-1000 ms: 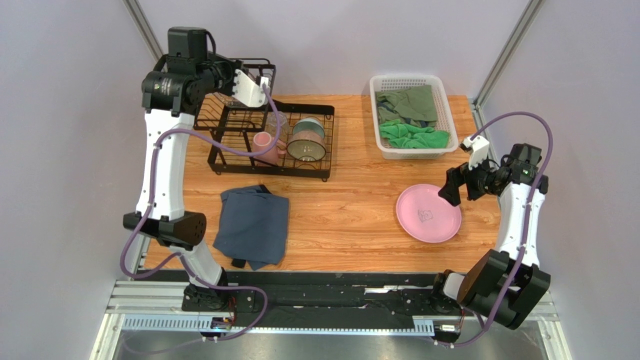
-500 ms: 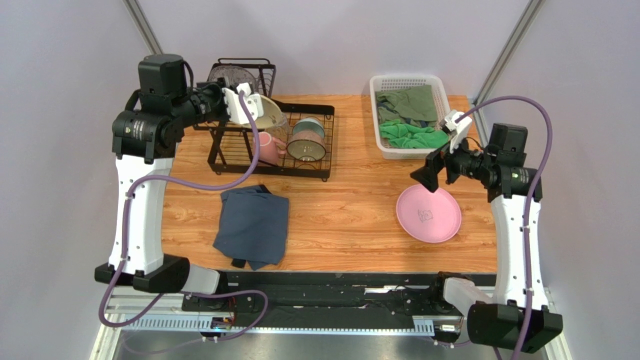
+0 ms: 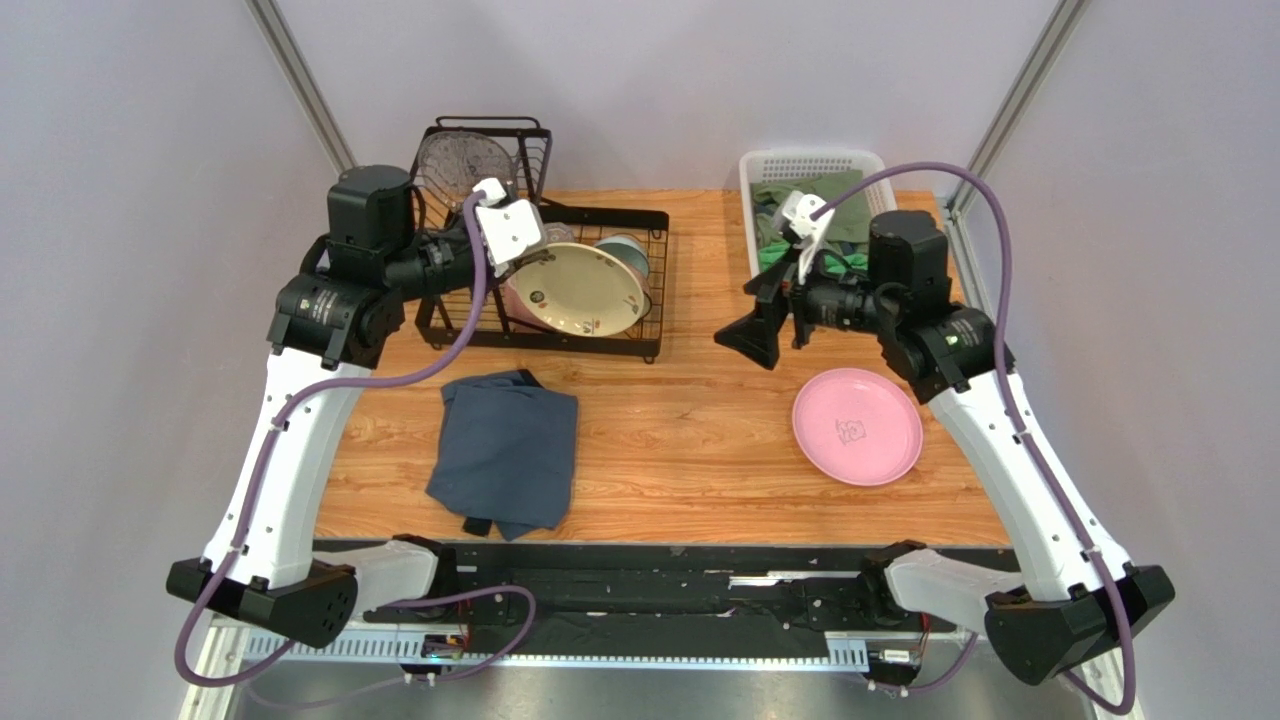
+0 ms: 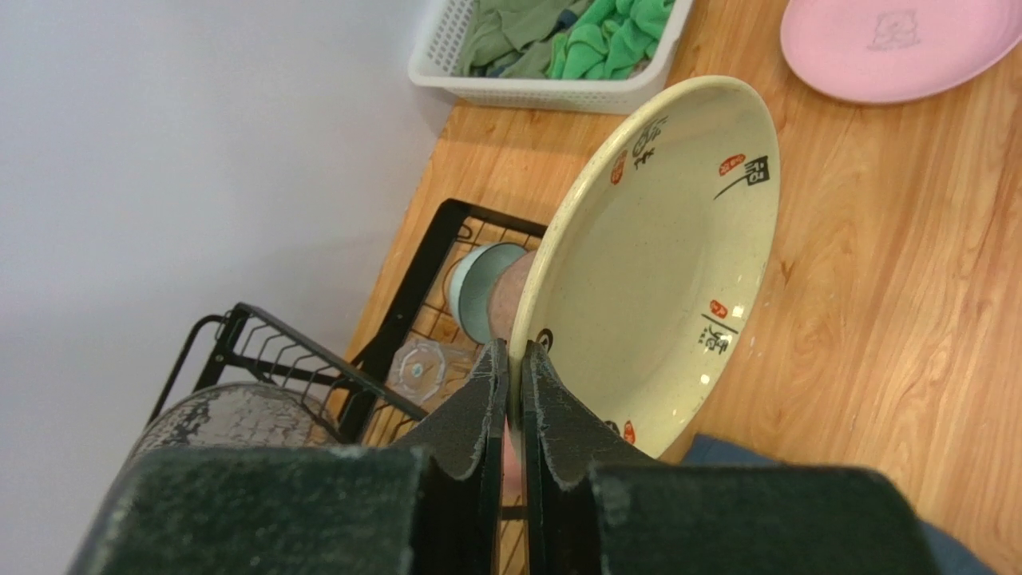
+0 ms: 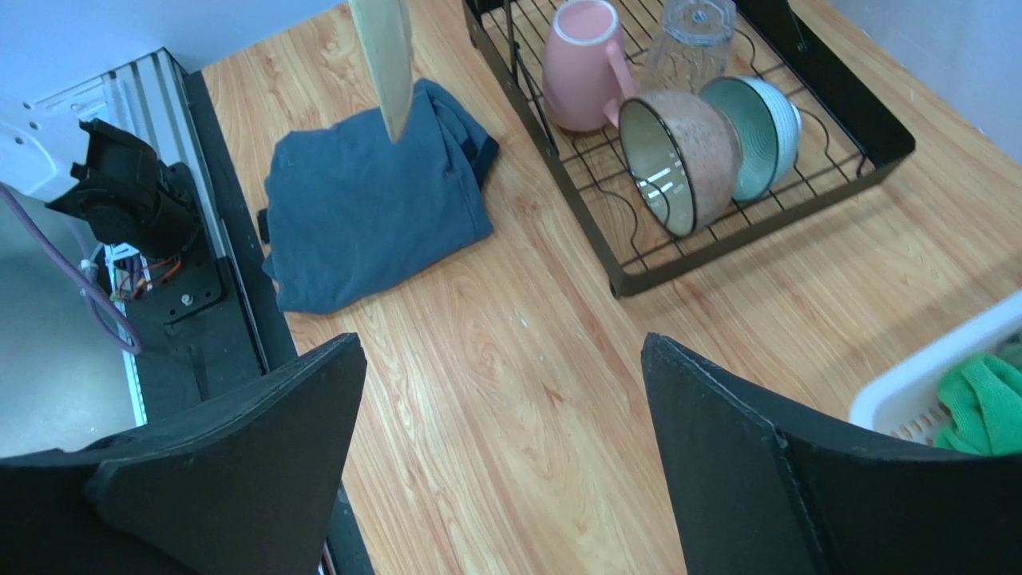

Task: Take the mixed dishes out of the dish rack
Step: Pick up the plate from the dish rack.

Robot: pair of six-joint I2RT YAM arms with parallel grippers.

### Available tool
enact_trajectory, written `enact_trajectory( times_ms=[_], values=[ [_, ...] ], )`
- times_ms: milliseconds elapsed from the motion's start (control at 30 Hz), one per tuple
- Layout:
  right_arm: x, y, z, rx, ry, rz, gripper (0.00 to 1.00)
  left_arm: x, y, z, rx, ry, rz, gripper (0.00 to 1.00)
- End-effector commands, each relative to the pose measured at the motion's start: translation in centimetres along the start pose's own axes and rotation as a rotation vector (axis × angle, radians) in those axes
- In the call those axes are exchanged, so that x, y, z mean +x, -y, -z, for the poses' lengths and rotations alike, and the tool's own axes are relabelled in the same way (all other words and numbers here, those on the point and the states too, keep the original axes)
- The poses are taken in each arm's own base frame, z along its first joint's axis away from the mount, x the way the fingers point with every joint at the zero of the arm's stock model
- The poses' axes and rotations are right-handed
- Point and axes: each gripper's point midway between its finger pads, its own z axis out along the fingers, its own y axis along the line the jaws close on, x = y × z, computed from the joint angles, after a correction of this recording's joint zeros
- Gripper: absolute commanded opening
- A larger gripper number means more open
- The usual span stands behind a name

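Top external view: a wooden table (image 3: 691,435) with an arm rising at either near corner. The left arm climbs steeply from its base at 7 o'clock, bends at the elbow, and sends its forearm level toward 3 o'clock, ending over the black wire dish rack (image 3: 663,300) at 11 o'clock. The right arm leans up from 5 o'clock, folds, and points its forearm toward 9 o'clock, beside a white basket (image 3: 819,162) of green cloths at 1 o'clock.

A folded blue-grey cloth (image 3: 504,450) lies flat at 7 o'clock. The large pink plate (image 3: 857,426) sits flat on the wood at 4 o'clock, under the right arm.

The left gripper (image 4: 516,365) has its fingers pressed together on the rim of the cream plate (image 4: 648,276), which it holds up on edge and tilted, above the rack's lower tray in the overhead picture.

The right gripper (image 3: 747,338) hovers over bare wood between rack and basket, its jaws spread wide with nothing in them.

On the lower tray a dark bowl (image 5: 678,156) lies on its side against a teal bowl (image 5: 756,120). At their 9 o'clock lies the pink mug (image 5: 584,60), with the clear glass (image 5: 696,24) just beside it.
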Motion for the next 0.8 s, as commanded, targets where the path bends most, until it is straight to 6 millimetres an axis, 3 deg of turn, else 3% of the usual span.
enact_trajectory(
  times_ms=[0,167,467,767],
  values=[
    [-3.0,-0.4,-1.7,0.025,0.085,0.032,0.89,-3.8,0.0,0.6,-0.024,0.160,0.058,0.00],
    [-3.3,-0.9,-3.8,-0.006,0.069,0.026,0.86,-4.3,0.8,0.5,-0.005,0.194,0.089,0.00],
    [-4.8,-2.7,-6.9,-0.064,0.078,0.043,0.78,-3.2,2.0,0.1,0.017,0.190,0.114,0.00],
    [-5.2,-4.3,-8.4,-0.100,0.083,0.054,0.68,-2.9,2.2,0.0,0.014,0.185,0.108,0.00]
  ],
)
